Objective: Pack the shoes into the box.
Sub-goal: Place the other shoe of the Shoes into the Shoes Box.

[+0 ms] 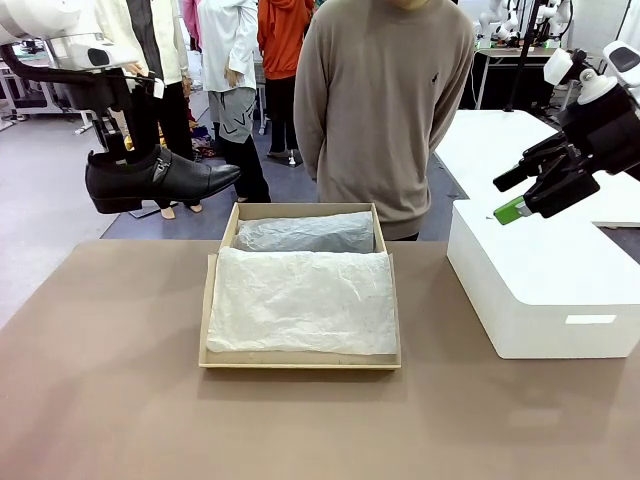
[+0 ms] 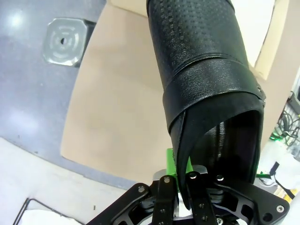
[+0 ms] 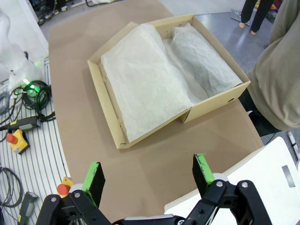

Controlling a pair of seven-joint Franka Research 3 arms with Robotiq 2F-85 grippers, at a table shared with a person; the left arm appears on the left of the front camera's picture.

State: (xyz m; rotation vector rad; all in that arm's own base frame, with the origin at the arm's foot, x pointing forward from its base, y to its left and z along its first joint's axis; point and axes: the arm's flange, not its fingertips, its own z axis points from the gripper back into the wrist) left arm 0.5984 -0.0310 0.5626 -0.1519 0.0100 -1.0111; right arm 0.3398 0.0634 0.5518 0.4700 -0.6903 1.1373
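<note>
Left jaws: clamped on the back rim of one shoe's opening, with a green pad (image 2: 171,161) against the leather, seen in the left wrist view
Shoe (image 1: 160,178): glossy black with a side strap and a small buckle, held in the air roughly level, sole down, toe pointing to the robot's right; it hangs over the far left edge of the table, up and to the left of the box, touching neither
Shoe from the wrist (image 2: 201,70): toe pointing away from the camera, heel opening nearest the fingers, table surface below it
Right jaws: spread wide with nothing between them, green-tipped fingers (image 3: 202,169) well apart; in the front view they hover above the white rounded box
Box (image 1: 214,262): tan cardboard, open, at the middle of the table, its flap lid lying flat on the robot's side
Tissue paper (image 1: 300,300): a white sheet spread over the flat lid; a greyish crumpled mound fills the deeper far part, and I cannot tell what lies under it
Box from the right wrist (image 3: 213,104): seen at an angle beyond the fingers, same lining
White rounded box (image 1: 540,290): on the table's right side, apart from the cardboard box
Person (image 1: 385,100): stands at the far edge, just behind the box
Table (image 1: 100,400): brown
</note>
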